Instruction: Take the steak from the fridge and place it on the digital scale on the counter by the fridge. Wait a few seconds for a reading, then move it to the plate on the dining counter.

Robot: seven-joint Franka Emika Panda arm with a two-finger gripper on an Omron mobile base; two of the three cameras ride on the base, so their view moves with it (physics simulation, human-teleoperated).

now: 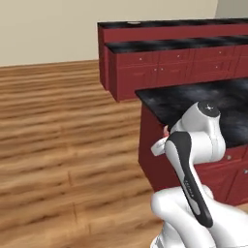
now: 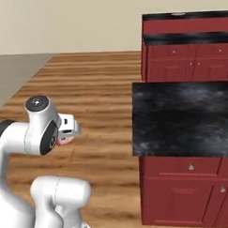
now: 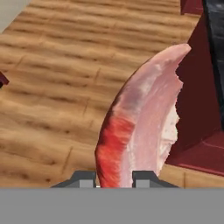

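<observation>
- In the hand view, find the gripper [image 3: 114,178] at the bottom edge. Its two dark fingertips [image 3: 83,178] stand left and right of the steak [image 3: 140,127], and the jaws are clamped on the steak's lower end.
- The steak sits between the jaws and runs up from them and away from the camera, curving to the upper right. Its far tip lies in front of a red cabinet side [image 3: 194,100].
- Observe the steak edge-on: a thin curved slab, deep red on the lower left near the fingertips, pale pink over the rest, with a whitish ragged edge along the right side.
- Below the steak you see a wooden floor [image 3: 52,87]. The steak hangs in the air and rests on no surface.
- In the left base view, the arm's wrist blocks the gripper from you. A small pink patch of the steak [image 1: 166,131] shows at the wrist's left edge, just beside the corner of the near black marbled counter [image 1: 193,99].
- Farther back in that view stands the dining counter [image 1: 160,45], stepped in two levels. A small pale item on its upper level is too small to identify.
- In the right base view, a pink sliver of the steak [image 2: 65,140] shows under the white hand, left of the near counter [image 2: 182,117] and well apart from it, over the floor.
</observation>
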